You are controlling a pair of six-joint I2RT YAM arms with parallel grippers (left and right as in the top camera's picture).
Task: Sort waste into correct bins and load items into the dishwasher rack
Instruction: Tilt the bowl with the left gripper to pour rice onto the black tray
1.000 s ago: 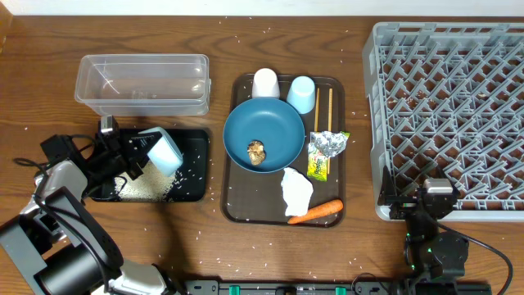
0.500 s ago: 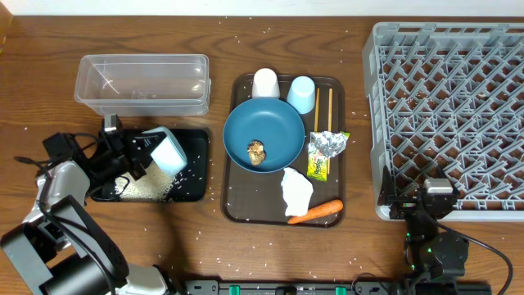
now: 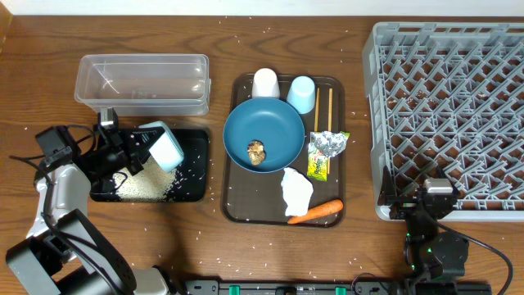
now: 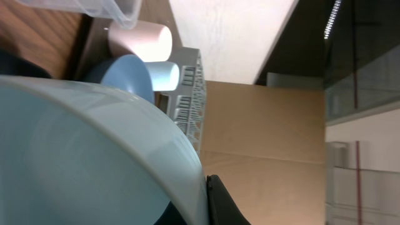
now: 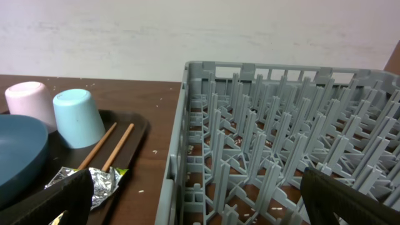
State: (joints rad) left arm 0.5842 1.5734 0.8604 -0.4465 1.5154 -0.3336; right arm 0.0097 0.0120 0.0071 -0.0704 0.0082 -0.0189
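On the far left my left claw [image 3: 137,151] is clamped on the rim of the light-blue bowl [image 3: 165,148], which hangs tipped on its side above the black tray [image 3: 193,193]. From the left wrist camera the bowl's pale wall fills most of the view. A heap of white rice [image 3: 147,187] lies in that tray, and the clear tub [image 3: 143,59] sits just behind it on the desk [image 3: 41,82].

In the middle, the brown tray [image 3: 244,206] carries the dark-blue plate [image 3: 274,123] with the brown lump [image 3: 256,152] on it. The white cup [image 3: 265,82] and light-blue cup [image 3: 302,93] stand upside down at the back. The chopsticks [image 3: 330,106] lie beside the blue cup. In front of them come the foil [image 3: 329,143], the wrapper [image 3: 318,168], the napkin [image 3: 297,190] and the carrot [image 3: 315,211].

On the right stands the grey rack [image 3: 446,115]. My right claw [image 3: 436,199] sits at its near edge, fingers spread wide and holding nothing
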